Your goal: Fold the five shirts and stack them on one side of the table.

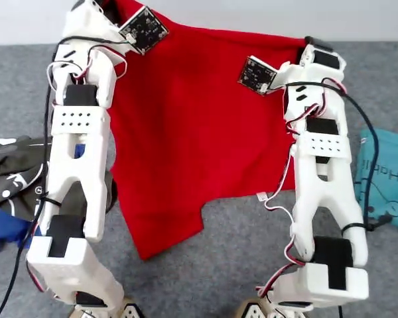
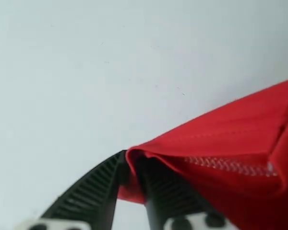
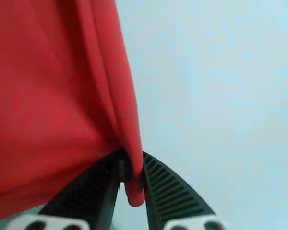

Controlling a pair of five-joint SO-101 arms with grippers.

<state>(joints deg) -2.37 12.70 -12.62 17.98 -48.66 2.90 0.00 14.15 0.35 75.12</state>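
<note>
The left jaws are clamped shut on a doubled fold of the red shirt (image 2: 230,143). The cloth is pinched right at the tips of the black ribbed fingers (image 2: 86,196), and a stitched hem runs away from the grip. The right jaws are closed the same way on another fold of the shirt. Their fingers (image 3: 170,191) press together on it, and a small nub of red pokes out past the pinch on the wrist side. Behind both grips there is only the pale wall (image 2: 86,72).

In the high view the left arm (image 1: 79,152) and right arm (image 1: 322,165) reach to the far side of the bench (image 1: 239,265), each holding one end of the shirt's far edge. That edge is stretched side to side between them and lifted against the wall. The shirt's long axis runs side to side between the two arms. The body hangs and spreads between the two arms, and its near part lies on the grey bench. A pointed flap on the left arm's side reaches closest to the bases. A small white tag (image 1: 262,196) sits at the near edge, toward the right arm.

A dark garment (image 1: 13,172) with white print lies crumpled outside the left arm, with a blue cloth (image 1: 0,232) just beside it. A teal garment (image 1: 388,179) lies outside the right arm, apart from the red shirt.
</note>
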